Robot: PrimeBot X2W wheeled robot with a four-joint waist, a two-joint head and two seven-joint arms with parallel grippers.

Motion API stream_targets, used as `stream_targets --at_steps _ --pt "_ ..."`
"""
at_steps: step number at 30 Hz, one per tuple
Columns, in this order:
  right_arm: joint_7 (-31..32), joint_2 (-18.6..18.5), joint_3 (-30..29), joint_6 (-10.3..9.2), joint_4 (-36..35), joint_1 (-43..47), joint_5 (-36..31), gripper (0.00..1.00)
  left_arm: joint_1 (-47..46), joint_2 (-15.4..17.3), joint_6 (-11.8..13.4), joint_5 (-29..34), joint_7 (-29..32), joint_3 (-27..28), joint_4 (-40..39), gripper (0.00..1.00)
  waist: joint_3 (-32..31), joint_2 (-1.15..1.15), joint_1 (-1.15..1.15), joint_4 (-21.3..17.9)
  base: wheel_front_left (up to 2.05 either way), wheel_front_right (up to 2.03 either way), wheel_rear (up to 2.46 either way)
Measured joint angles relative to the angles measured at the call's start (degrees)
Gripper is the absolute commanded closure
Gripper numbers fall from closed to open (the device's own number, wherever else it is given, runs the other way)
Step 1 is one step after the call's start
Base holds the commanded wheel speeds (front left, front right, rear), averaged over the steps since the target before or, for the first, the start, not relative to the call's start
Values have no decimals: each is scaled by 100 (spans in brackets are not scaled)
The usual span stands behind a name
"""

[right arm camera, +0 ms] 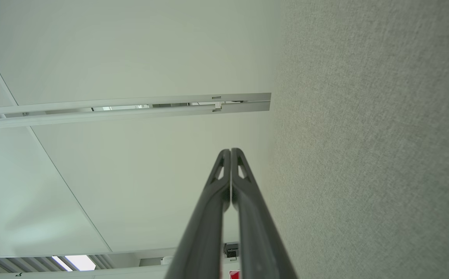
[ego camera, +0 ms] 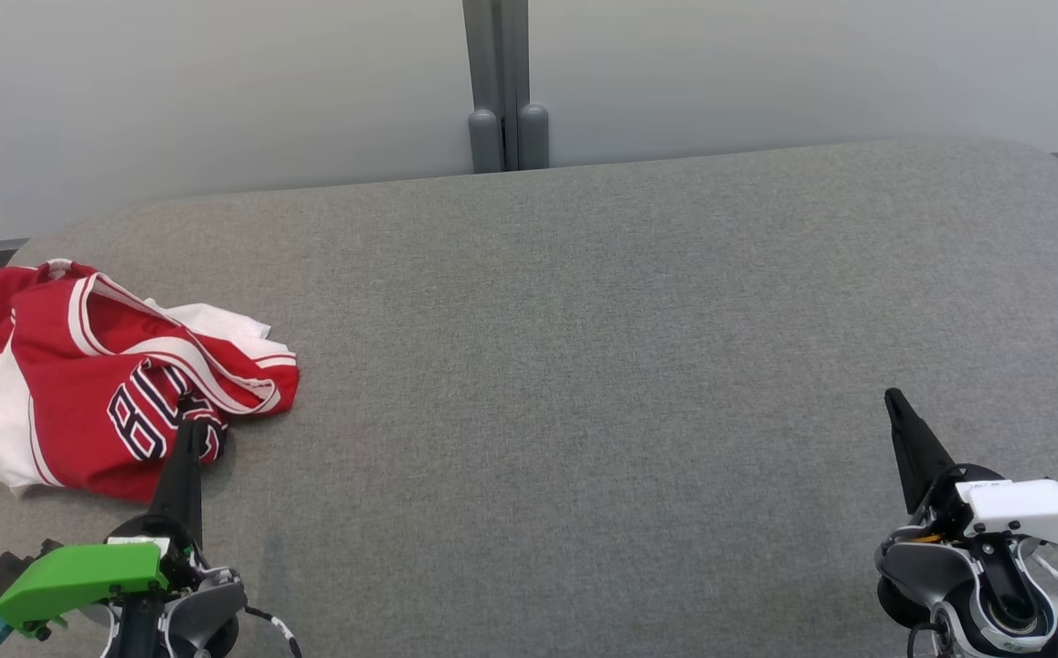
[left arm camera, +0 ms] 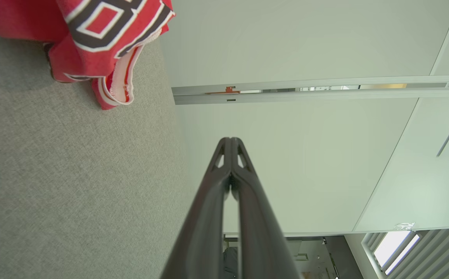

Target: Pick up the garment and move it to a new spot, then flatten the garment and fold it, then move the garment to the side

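Note:
The garment (ego camera: pixel 81 379) is a red and white jersey with dark numerals, lying crumpled at the far left of the grey fabric surface (ego camera: pixel 584 366). My left gripper (ego camera: pixel 189 425) is shut and empty at the lower left, its tip just in front of the jersey's near edge. In the left wrist view the jersey's hem (left arm camera: pixel 108 42) sits at the upper left, apart from the shut left gripper (left arm camera: pixel 231 138). My right gripper (ego camera: pixel 893 395) is shut and empty at the lower right, far from the jersey. The right wrist view shows the right gripper (right arm camera: pixel 230 149) shut, fingers pressed together.
A pale partition wall (ego camera: pixel 218 91) with a grey vertical post (ego camera: pixel 502 82) runs behind the surface. The grey surface has rounded far corners (ego camera: pixel 1050 164) and stretches wide between the two grippers.

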Motion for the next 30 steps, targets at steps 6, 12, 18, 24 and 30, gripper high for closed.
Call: stream_targets --at_steps 6,12,18,24,30 --pt "0 0 0 1 0 0 0 100 0 0 0 0 0 0 0 100 0 0 0 0 0 0 0" --pt "0 0 0 0 0 0 0 100 0 0 0 0 0 0 0 100 0 0 0 0 0 0 0" --pt "0 0 0 0 0 0 0 100 0 0 0 0 0 0 0 100 0 0 0 0 0 0 0" --pt "0 0 0 0 0 0 0 100 0 0 0 0 0 0 0 100 0 0 0 0 0 0 0" --pt "-1 38 8 -2 146 90 -3 0 112 -42 9 0 -3 -15 158 0 0 0 0 0 0 0 0"
